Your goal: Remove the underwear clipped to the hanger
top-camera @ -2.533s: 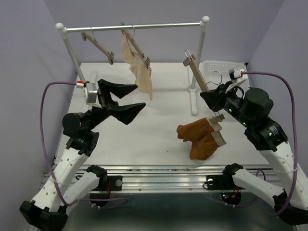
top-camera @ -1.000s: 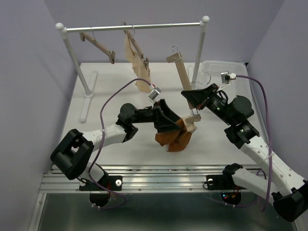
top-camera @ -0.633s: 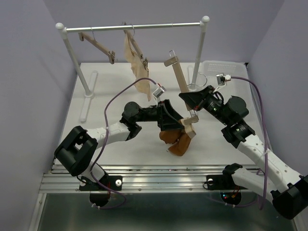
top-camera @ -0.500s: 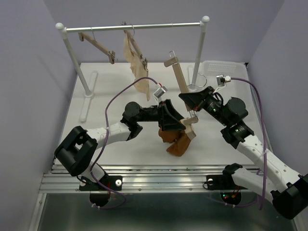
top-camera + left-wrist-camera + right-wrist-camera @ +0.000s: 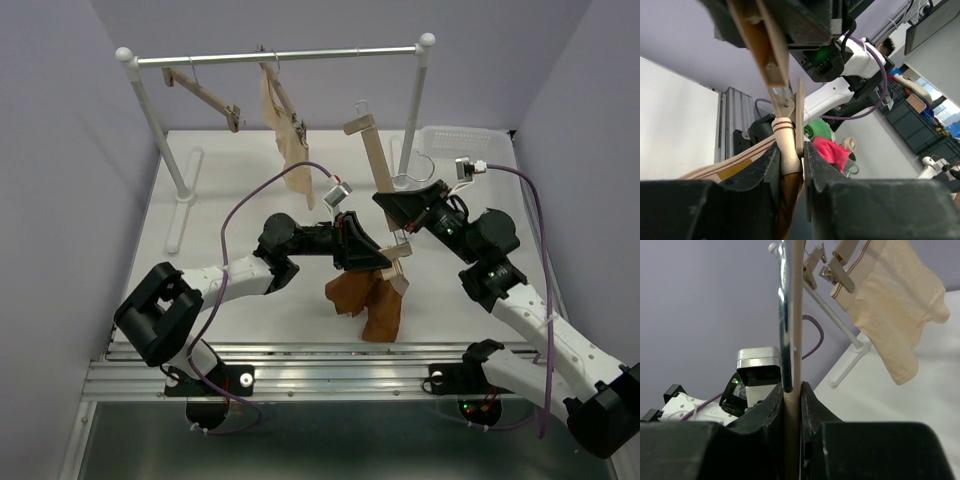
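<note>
My right gripper [image 5: 396, 206] [image 5: 792, 397] is shut on the hanger [image 5: 372, 155], a light wooden bar [image 5: 796, 340] held steeply tilted above the table. The rust-brown underwear [image 5: 365, 300] hangs from the bar's lower end. From the left, my left gripper [image 5: 377, 260] [image 5: 791, 150] reaches that lower end. Its jaws are shut on the underwear's pale striped waistband [image 5: 786, 145] together with the thin lever of the clip [image 5: 800, 112]. The bar [image 5: 760, 45] and my right arm stand close above it.
The rack rail [image 5: 275, 55] at the back carries two other wooden hangers [image 5: 205, 95], one with a beige garment [image 5: 292, 150] [image 5: 895, 305]. The rack's right post [image 5: 415, 110] stands just behind the held hanger. A white basket [image 5: 465, 135] sits at the back right.
My left jaws went from wide open to shut on the waistband at the clip. The underwear has dropped lower and spread out under the bar.
</note>
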`<state>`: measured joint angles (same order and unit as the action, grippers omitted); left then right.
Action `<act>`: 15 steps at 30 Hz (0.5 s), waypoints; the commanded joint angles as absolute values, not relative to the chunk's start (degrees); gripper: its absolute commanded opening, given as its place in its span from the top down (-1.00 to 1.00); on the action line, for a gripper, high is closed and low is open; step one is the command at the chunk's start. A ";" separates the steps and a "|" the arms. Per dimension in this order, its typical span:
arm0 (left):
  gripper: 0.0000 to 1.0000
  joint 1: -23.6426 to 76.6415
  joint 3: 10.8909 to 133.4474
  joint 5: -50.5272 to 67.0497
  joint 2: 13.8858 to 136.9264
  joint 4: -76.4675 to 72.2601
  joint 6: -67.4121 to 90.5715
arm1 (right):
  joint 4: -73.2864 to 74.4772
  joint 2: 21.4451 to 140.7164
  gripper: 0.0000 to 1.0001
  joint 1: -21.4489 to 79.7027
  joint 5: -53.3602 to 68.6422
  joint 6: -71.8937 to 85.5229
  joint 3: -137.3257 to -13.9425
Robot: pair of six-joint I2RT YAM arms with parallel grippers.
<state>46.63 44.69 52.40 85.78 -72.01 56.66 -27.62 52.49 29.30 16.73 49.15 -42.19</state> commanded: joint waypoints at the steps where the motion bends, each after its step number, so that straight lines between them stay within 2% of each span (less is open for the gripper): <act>1: 0.55 47.81 47.11 53.26 83.67 -86.40 57.04 | -32.70 51.77 0.99 29.27 16.87 48.25 -41.66; 2: 0.73 47.81 47.20 53.17 83.67 -86.22 57.13 | -32.52 51.77 0.99 29.27 17.31 48.08 -41.49; 4: 0.94 47.81 47.28 52.82 83.41 -84.83 56.95 | -32.08 51.68 0.99 29.27 18.36 48.08 -41.22; 5: 1.00 47.81 47.46 52.65 83.32 -83.68 56.26 | -31.82 51.51 0.99 29.27 18.72 47.82 -41.13; 7: 1.00 47.81 47.46 51.94 82.62 -81.22 55.03 | -28.75 51.15 0.80 29.27 19.07 46.94 -41.83; 8: 1.00 47.81 47.29 51.16 82.44 -80.78 54.50 | -25.87 50.98 0.49 29.27 18.99 46.76 -42.10; 11: 1.00 47.81 46.15 49.93 80.95 -79.90 53.79 | -21.80 49.75 -0.02 29.27 17.85 45.18 -42.97; 12: 1.00 47.81 45.88 48.96 80.51 -79.54 53.09 | -19.19 49.49 -0.27 29.27 17.49 44.74 -43.24; 14: 1.00 47.81 45.00 47.12 79.11 -77.71 52.21 | -16.28 48.61 -0.43 29.27 16.88 43.42 -44.20; 15: 1.00 47.81 44.83 46.67 78.58 -76.74 51.69 | -15.65 48.43 -0.62 29.27 16.88 43.16 -44.47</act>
<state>47.42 44.56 49.82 83.85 -71.00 55.07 -20.91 50.11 29.30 17.89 46.15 -42.30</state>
